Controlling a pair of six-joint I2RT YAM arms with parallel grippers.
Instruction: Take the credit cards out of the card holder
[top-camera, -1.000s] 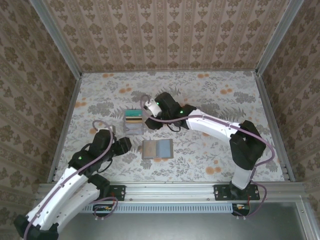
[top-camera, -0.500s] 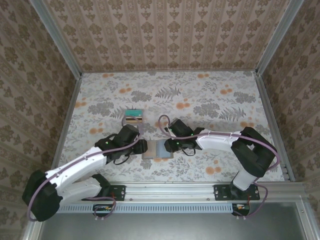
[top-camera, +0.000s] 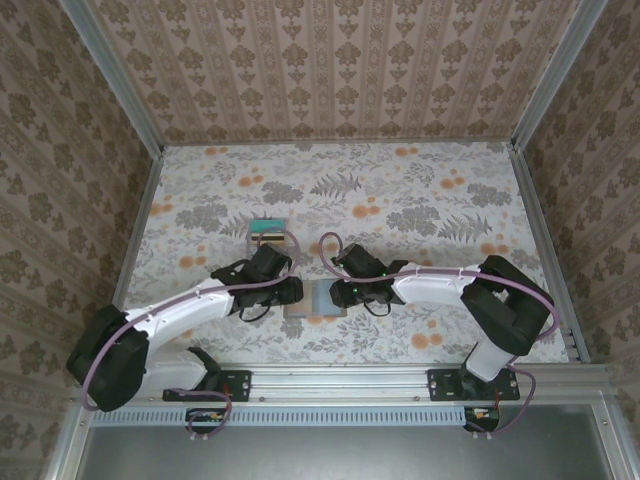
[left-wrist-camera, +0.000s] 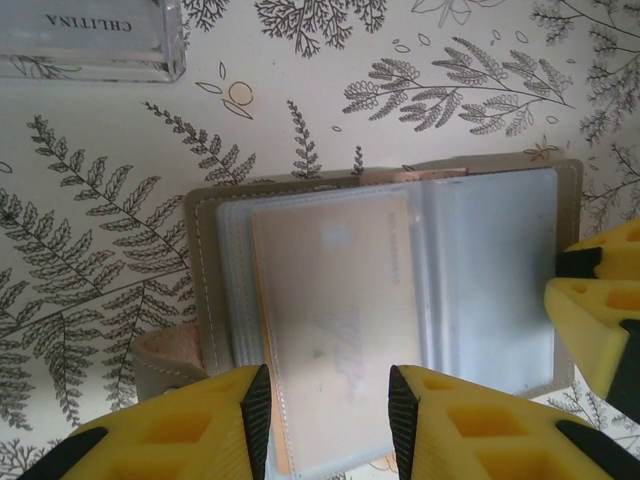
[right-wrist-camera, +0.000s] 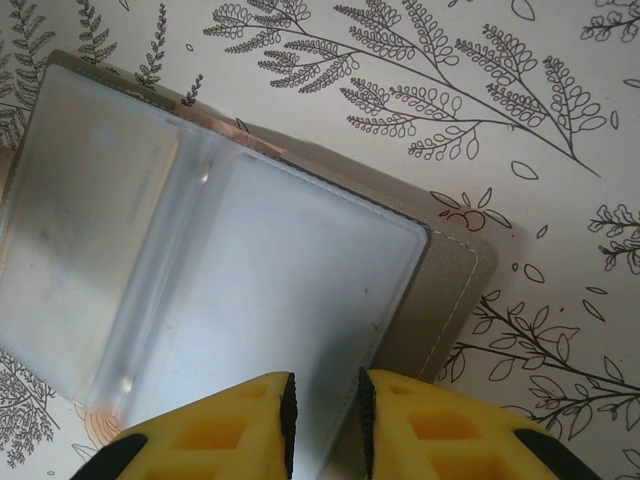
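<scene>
Extraction of a card is the step in hand, judging from how both arms crowd the flat folding card holder (top-camera: 317, 298), grey-brown outside and with shiny pale sleeves inside. It lies open, face up, on the floral-printed table top (top-camera: 420, 220), between the two wrists.

An orange-tan plastic credit card (left-wrist-camera: 330, 290) sits inside a clear sleeve on the holder's left page, not yet out. The left gripper (left-wrist-camera: 328, 395) hangs over the near edge of this page with its yellow jaws apart, one on each side of the card's lower end, gripping nothing. The right gripper (right-wrist-camera: 322, 405) is at the right-hand edge of the holder's right page. Its jaws are partly open, with a clear gap between them. Whether they press the page, I cannot tell.

The next move probably calls for the right arm to keep the holder flat while the left jaws catch the card's thin edge and slide it out of the sleeve. The slippery plastic film and the flat card make this delicate, and the holder may drag along.

A striped stack of coloured cards (top-camera: 267, 231) lies beyond the holder, to its left and apart from it. Nothing stands in the way.
</scene>
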